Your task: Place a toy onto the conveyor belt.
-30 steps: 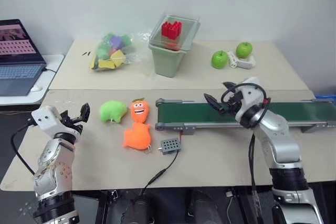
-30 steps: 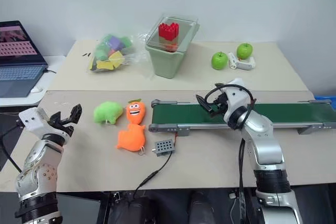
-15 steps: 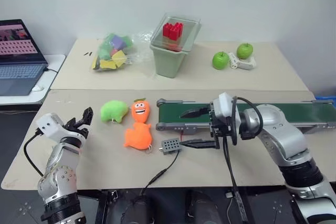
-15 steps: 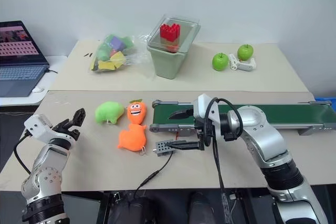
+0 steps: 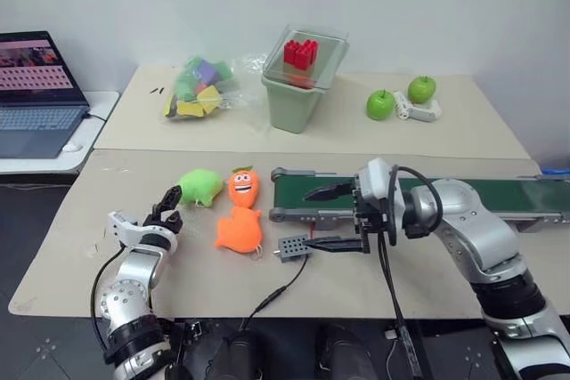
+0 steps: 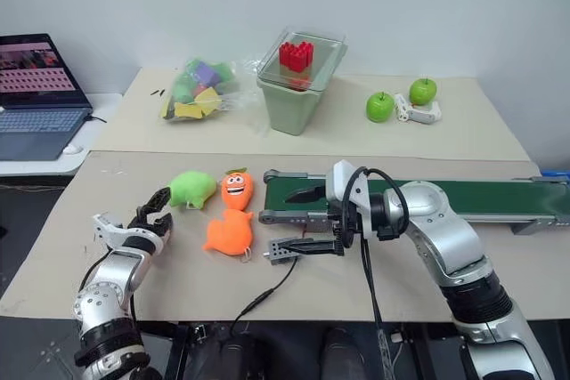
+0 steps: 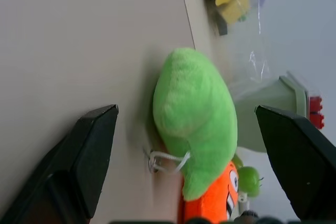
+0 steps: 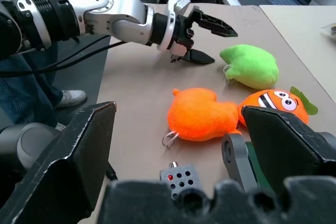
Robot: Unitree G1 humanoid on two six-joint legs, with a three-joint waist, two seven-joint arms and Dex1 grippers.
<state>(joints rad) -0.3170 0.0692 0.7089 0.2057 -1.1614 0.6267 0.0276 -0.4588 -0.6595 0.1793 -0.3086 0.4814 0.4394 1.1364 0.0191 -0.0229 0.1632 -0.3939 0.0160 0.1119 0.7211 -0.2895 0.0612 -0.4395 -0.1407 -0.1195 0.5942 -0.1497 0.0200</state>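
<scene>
No text, label, brand or number could be read anywhere. The laptop (image 5: 36, 95) screen showed pink and dark patches, too small to make out as words. The carrot plush (image 5: 240, 211) carried only a drawn face, and the small grey box (image 5: 291, 247) showed only holes.

A small fuzzy lime-green plush toy (image 5: 199, 187) lies on the bench, at nine o'clock from a long, flat dark-green conveyor belt (image 5: 499, 196) with grey side rails.
</scene>
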